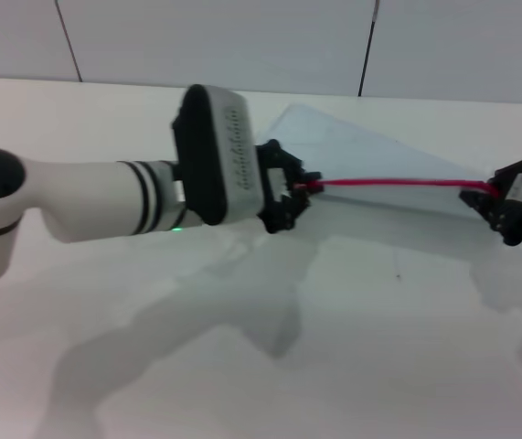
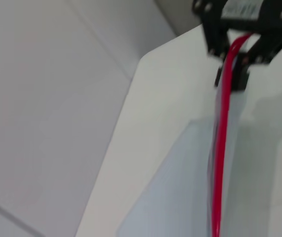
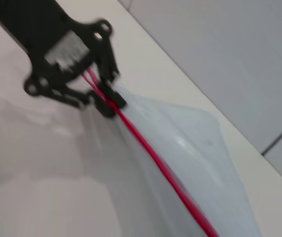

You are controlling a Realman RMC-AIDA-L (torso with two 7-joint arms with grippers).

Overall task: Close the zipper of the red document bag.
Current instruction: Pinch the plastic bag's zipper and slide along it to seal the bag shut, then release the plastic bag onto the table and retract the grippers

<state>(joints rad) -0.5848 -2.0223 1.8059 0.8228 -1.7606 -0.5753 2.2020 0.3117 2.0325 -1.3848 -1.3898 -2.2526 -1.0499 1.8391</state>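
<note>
Left arm reached across white table point(image 1: 242, 384) from left; left gripper point(image 1: 304, 188) pinched shut on left end of zipper point(image 1: 398, 183). Red zipper stretched taut, straight, between both grippers, lifted above table. Document bag point(image 1: 370, 160), pale and translucent, hung behind zipper toward wall. At right, right gripper point(image 1: 491, 199) clamped on zipper's other end.

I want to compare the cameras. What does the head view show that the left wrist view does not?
The head view shows the left gripper shut on the zipper's near end, its white arm, and both ends held at once. The left wrist view shows the zipper lengthwise, close up. Both show the right gripper shut on the far end, the bag and the table.
</note>
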